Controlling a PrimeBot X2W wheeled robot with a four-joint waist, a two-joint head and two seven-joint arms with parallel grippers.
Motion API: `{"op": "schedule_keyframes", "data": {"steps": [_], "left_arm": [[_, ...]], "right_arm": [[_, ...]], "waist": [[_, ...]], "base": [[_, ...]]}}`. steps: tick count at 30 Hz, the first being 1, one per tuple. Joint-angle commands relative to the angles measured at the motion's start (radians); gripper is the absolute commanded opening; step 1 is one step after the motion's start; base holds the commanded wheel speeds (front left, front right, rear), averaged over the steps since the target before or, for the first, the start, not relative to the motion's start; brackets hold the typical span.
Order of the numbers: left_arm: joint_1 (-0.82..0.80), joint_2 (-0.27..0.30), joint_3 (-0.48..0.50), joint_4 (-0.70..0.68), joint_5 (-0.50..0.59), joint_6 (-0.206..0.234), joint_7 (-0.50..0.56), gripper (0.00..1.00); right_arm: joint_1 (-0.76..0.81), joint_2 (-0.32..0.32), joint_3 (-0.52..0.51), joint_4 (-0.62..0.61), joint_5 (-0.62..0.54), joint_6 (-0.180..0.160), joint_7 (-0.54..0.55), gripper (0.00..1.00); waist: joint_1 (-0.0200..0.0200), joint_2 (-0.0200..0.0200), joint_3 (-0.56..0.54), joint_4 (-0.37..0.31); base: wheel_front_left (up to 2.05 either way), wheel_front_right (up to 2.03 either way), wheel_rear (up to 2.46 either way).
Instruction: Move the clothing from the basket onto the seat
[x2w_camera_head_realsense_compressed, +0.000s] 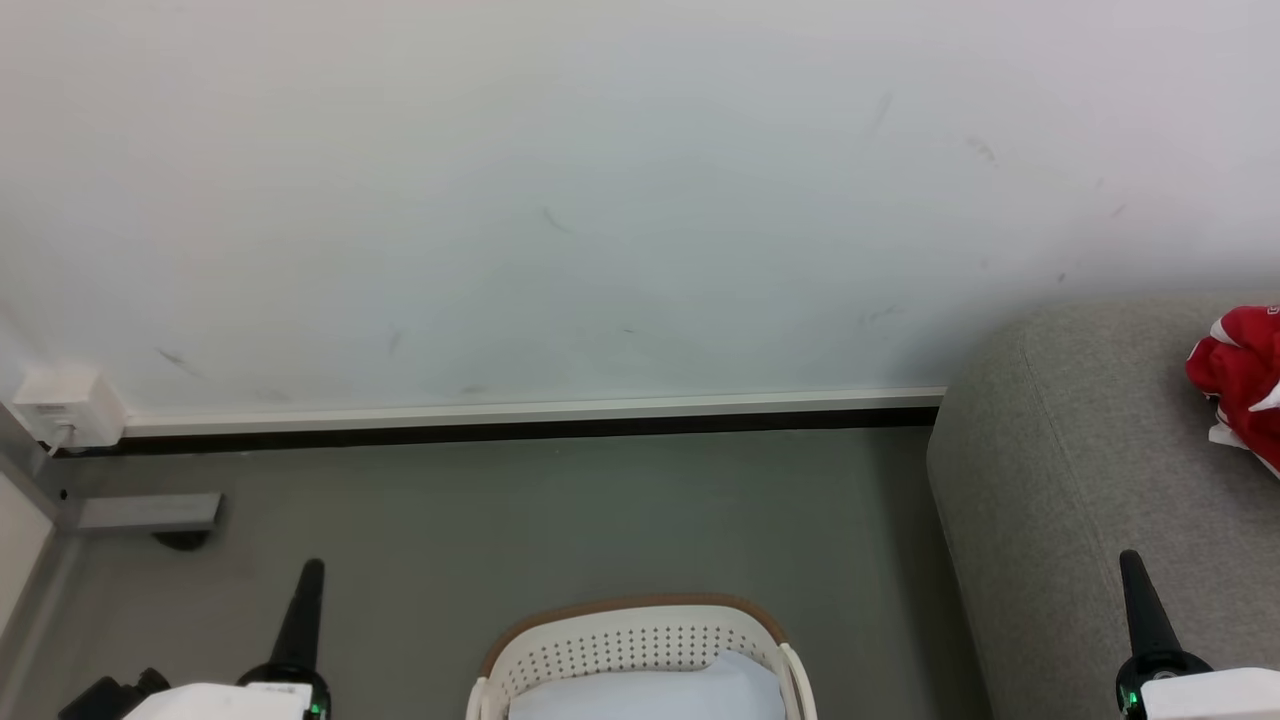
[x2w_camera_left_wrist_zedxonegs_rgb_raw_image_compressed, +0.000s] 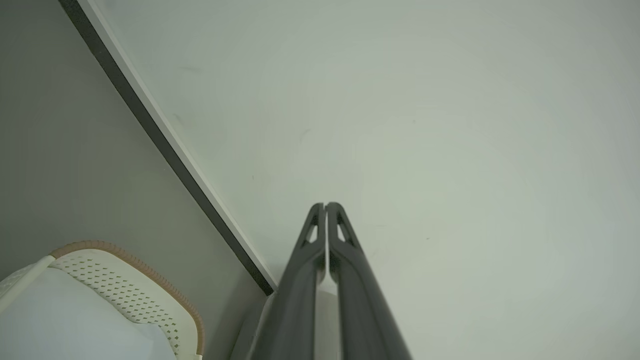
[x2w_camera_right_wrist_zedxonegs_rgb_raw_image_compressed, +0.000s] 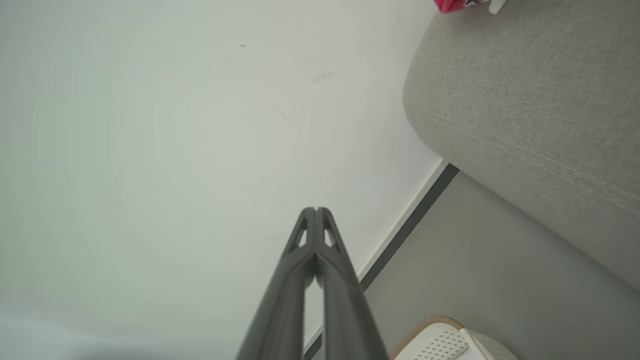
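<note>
The white perforated basket with its brown rim stands on the floor at the bottom centre of the head view; a pale bluish-white surface shows inside it, and no red fabric. A bunched piece of the red clothing with white trim lies on the grey seat at the right edge. My left gripper is shut and empty, left of the basket. Right of it, over the seat's front, my right gripper is shut and empty too. In the wrist views both grippers point at the wall.
A pale wall with a white and black skirting runs behind the basket. At the far left a white socket box is on the wall above a grey metal foot. Grey floor lies between basket and wall.
</note>
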Motion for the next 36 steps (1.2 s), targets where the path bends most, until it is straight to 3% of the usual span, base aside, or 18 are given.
{"op": "schedule_keyframes", "data": {"steps": [1,36], "left_arm": [[-0.017,0.001,0.005,-0.01,-0.024,0.002,0.004,0.0],[-0.046,-0.009,0.03,-0.029,-0.287,0.012,0.078,0.0]], "right_arm": [[-0.02,-0.01,-0.006,-0.01,0.022,-0.002,0.005,0.0],[-0.04,-0.016,-0.027,-0.018,0.317,-0.002,0.073,0.0]], "waist": [[0.0,-0.0001,0.0,0.0],[0.0,-0.0001,0.007,0.003]], "base": [[0.0,0.0,0.0],[0.0,0.0,0.0]]}}
